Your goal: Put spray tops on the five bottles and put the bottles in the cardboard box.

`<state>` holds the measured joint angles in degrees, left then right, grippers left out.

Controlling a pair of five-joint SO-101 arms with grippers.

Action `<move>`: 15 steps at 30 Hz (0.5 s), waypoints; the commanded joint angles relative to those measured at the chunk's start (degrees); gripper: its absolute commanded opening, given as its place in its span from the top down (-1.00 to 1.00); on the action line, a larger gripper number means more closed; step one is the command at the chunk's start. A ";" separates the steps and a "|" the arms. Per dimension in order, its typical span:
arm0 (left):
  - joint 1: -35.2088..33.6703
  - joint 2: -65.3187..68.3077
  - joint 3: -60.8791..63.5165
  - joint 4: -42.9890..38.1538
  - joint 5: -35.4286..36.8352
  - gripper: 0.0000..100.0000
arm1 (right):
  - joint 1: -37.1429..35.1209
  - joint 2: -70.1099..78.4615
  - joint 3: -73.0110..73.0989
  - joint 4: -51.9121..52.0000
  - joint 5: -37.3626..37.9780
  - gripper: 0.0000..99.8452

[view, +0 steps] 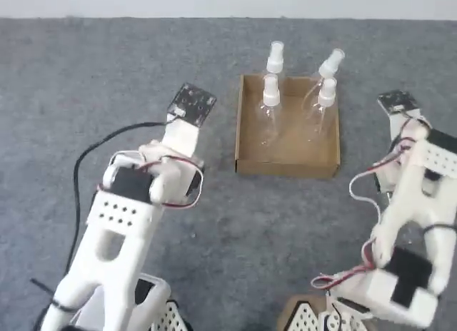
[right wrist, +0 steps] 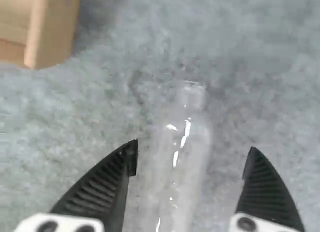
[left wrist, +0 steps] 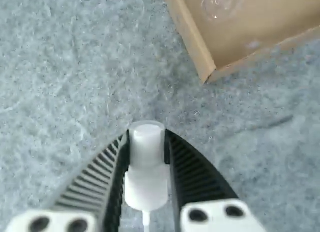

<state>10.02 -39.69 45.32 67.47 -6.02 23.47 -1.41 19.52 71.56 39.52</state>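
Left gripper (left wrist: 146, 134): fingers clamped on a white spray top (left wrist: 146, 162), head toward the fingertips, thin tube trailing back toward the wrist. It hangs over bare grey worktop (view: 214, 224), just off a front corner of the cardboard box (view: 285, 165).
Right gripper (right wrist: 192, 149): fingers spread wide, holding nothing. One sits on either side of the uncapped bottle (right wrist: 182, 142), and neither is seen to touch it.
Uncapped bottle: clear, appears to lie flat on the worktop near the box's other front corner.
Long axis: runs straight out from the right wrist, with the open neck at the far end and the body back between the fingers. A close would pinch across the body.
Capped bottles (view: 271, 95): four with tops on. Two are plainly inside the box; two are at its far wall, inside or just behind, cannot tell.
Nearer arm: the right, by far. The left gripper is off the box's opposite front corner, well apart from the bottle.
Step judged: last of five — grip and raise the bottle, then bring the top's tube to the neck.
Risk: the slick round body may roll or slip, and the narrow neck needs close alignment.
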 commanded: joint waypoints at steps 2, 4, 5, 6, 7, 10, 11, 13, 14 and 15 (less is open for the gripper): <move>-1.67 -6.15 1.71 -0.26 0.35 0.98 | 0.22 6.99 -6.59 0.66 0.70 0.45; -3.60 -6.51 1.98 -1.49 0.26 0.98 | 0.84 9.36 -7.03 0.48 0.70 0.45; -4.66 -6.42 2.07 -2.02 0.26 0.98 | 1.45 10.24 -7.21 0.48 0.70 0.45; -5.36 -6.33 2.07 -2.11 0.26 0.98 | 2.07 10.86 -7.21 0.13 0.70 0.45; -5.80 -6.33 2.07 -2.11 0.26 0.98 | 2.42 11.38 -7.12 -0.75 0.70 0.45; -5.80 -6.42 2.07 -2.11 0.26 0.98 | 3.30 13.05 -6.95 -1.89 0.70 0.52; -5.80 -6.42 2.07 -2.11 0.26 0.98 | 3.38 13.41 -6.95 -1.89 0.70 0.57; -5.80 -6.42 2.07 -2.29 0.26 0.98 | 3.38 13.49 -7.12 -1.89 0.70 0.70; -5.89 -6.42 2.07 -2.37 0.26 0.98 | 3.38 13.41 -7.21 -1.89 0.70 0.75; -5.98 -6.42 2.07 -2.37 0.26 0.98 | 3.38 13.05 -7.30 -1.89 0.70 0.81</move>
<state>4.48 -44.00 47.78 66.59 -5.93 26.20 13.27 15.91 70.33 39.60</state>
